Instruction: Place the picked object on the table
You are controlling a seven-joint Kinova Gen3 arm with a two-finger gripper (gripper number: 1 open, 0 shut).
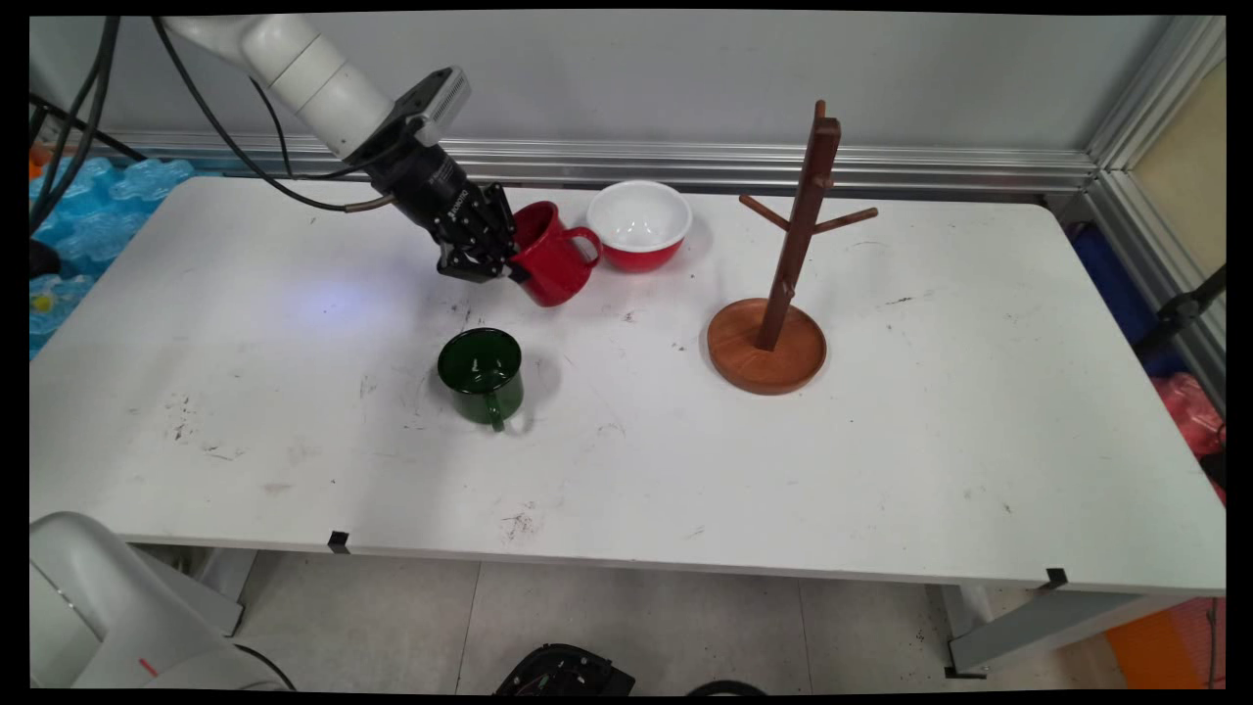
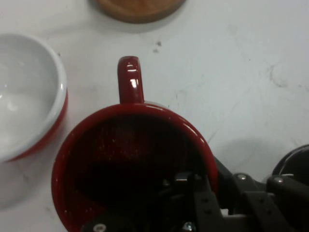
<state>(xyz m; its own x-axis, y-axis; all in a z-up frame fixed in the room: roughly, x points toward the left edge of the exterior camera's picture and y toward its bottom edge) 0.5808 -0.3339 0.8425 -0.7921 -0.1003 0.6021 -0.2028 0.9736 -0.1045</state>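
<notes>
My gripper (image 1: pixel 501 257) is shut on the rim of a red mug (image 1: pixel 553 262), with one finger inside the cup and one outside. The mug is tilted, its mouth toward the arm and its handle (image 1: pixel 587 243) pointing right; I cannot tell whether its base touches the table. In the hand view I look into the red mug (image 2: pixel 135 159), my gripper (image 2: pixel 205 193) clamps its lower right rim, and the handle (image 2: pixel 130 79) points up. A red bowl (image 1: pixel 638 227) with a white inside stands just right of the mug and shows as the bowl (image 2: pixel 24 111) at the left in the hand view.
A dark green mug (image 1: pixel 482 374) stands upright in front of the gripper, and the same green mug (image 2: pixel 294 162) peeks in at the hand view's right edge. A wooden mug tree (image 1: pixel 788 264) on a round base stands to the right, and its base (image 2: pixel 137 7) shows at the hand view's top.
</notes>
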